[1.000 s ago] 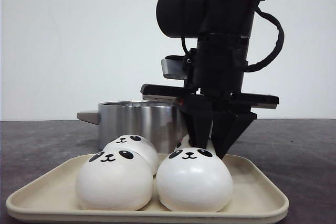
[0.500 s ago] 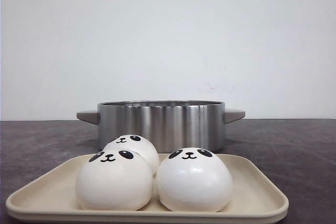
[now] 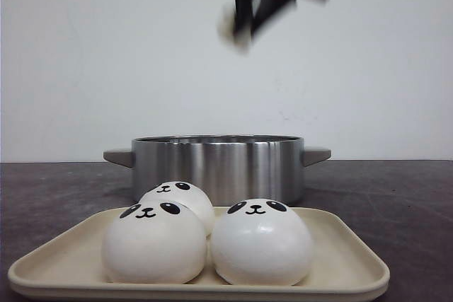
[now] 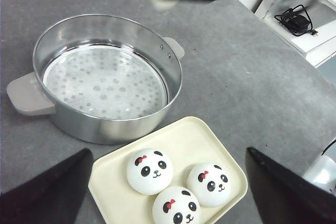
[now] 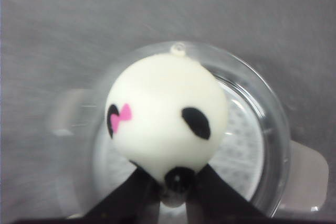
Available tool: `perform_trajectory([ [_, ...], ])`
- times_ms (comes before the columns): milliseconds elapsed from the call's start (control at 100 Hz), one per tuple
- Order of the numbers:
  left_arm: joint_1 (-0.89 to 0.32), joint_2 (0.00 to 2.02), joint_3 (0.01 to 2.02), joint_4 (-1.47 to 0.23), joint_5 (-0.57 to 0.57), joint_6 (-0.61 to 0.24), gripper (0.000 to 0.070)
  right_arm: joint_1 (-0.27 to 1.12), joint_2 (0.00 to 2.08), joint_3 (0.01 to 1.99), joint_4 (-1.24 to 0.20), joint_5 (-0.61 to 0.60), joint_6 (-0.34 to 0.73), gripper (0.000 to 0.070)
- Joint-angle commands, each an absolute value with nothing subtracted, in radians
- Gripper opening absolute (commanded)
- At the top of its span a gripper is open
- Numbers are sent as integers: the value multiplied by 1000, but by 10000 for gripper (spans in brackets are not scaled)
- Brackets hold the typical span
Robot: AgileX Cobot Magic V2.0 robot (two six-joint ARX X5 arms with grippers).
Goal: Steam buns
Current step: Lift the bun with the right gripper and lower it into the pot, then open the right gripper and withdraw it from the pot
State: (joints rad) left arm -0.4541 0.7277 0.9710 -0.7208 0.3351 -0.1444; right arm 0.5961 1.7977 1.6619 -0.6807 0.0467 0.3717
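Landmark: the steel steamer pot, round, two grey side handles, perforated floor showing bare in the left wrist view.

Right gripper: high above the pot, motion-blurred in the front view; its black fingers pinch a bun at its lower end.

Held bun: clamped in the right fingers, hanging over the pot's opening and well clear of its rim; a pink bow and black eye patches face the wrist camera, a small nub at its far end. In the front view only a pale blurred patch of it shows beside the fingers.

Left gripper: hangs above the tray on the near side of the pot; its two dark fingers stand wide apart with nothing between them.

Tray: cream, rounded corners, lying on the worktop just in front of the pot.

Buns on the tray: three, in a tight cluster. Front left bun and front right bun sit side by side, about touching; the rear bun is behind them, nearest the pot, partly hidden by the front left one. All are upright, painted panda faces near the top.

Worktop: dark grey, speckled, carrying pot and tray.

Beyond the worktop: a white shelf holding a black cable, off to the right of the pot.
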Motion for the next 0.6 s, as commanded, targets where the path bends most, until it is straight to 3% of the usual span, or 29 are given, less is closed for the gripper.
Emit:
perform_trajectory([
  [0,-459,739,990,-710,329,-131,557,589,1868,1676,-654,40,358,3],
  [430,-459,748,990,-718,329,-132,557,547,2087,1676,-569,4,355,8],
  [480,-459,748,990,-718,329,-132,557,546,2094,1676,-567,-3,355,70],
  [590,-459,748,990,-718,329,-132,557,546,2096,1676,-570,-2,355,335],
])
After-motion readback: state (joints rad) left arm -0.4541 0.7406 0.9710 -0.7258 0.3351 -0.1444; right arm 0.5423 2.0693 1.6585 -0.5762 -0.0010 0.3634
